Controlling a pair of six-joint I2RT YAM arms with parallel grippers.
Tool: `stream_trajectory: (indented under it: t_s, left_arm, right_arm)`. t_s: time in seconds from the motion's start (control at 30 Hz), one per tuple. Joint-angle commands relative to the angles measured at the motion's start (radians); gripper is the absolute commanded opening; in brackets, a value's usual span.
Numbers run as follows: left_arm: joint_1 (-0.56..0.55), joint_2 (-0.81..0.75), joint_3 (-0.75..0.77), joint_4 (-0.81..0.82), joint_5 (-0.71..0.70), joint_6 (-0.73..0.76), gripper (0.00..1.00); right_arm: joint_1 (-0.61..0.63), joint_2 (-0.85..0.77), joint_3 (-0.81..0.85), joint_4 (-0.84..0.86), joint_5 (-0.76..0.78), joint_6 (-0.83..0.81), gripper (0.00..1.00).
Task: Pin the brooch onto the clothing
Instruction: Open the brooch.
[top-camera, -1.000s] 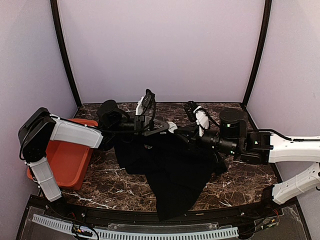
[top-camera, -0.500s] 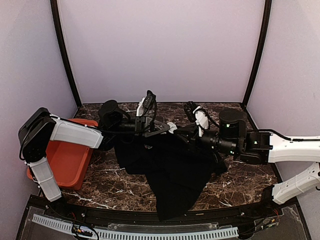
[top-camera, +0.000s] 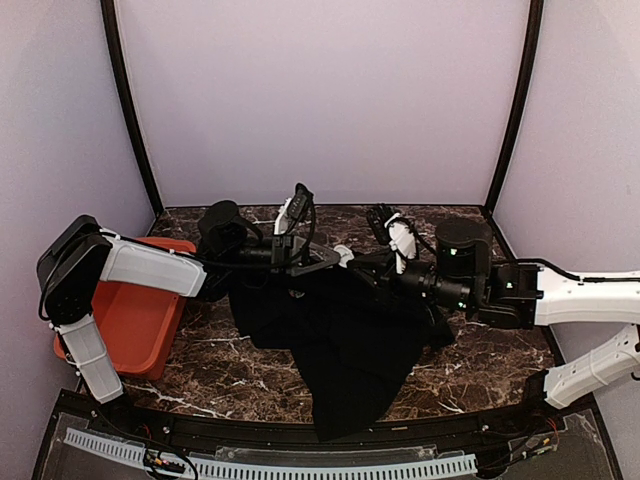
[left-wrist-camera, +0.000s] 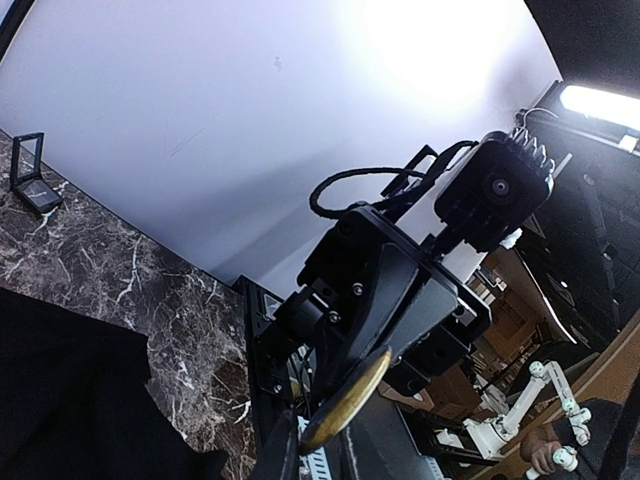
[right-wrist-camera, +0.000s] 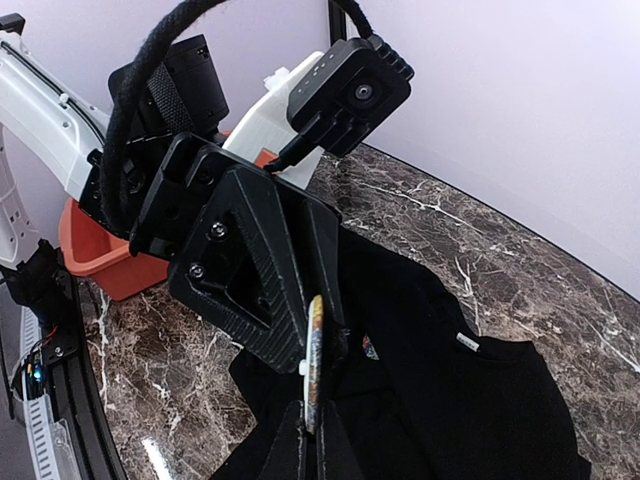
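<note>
because the brooch (left-wrist-camera: 345, 400) seemingly needs bracing from both sides, the left claw (left-wrist-camera: 315, 455) pinches its gold face and the right claw (right-wrist-camera: 310, 440), pressed together, nips its edge, well above the black t-shirt (right-wrist-camera: 450, 420) draped on the bench (right-wrist-camera: 420, 220).

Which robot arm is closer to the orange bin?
Left. The left arm runs alongside the orange bin on the left of the table. The right arm comes in from the opposite side, with the black T-shirt between it and the bin.
</note>
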Motion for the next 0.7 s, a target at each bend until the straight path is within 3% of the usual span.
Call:
stream_trajectory:
  t_s: [0.0,0.67]
  left_arm:
    - [-0.006,-0.021,-0.002,-0.031,0.002,0.029,0.12]
    - [-0.006,-0.050,0.013,-0.239,-0.063,0.156,0.01]
  right_arm:
    - [0.007,0.016,0.020,0.029,0.002,0.001,0.00]
    - [0.072,0.101,0.094,-0.021,0.074,-0.057,0.00]
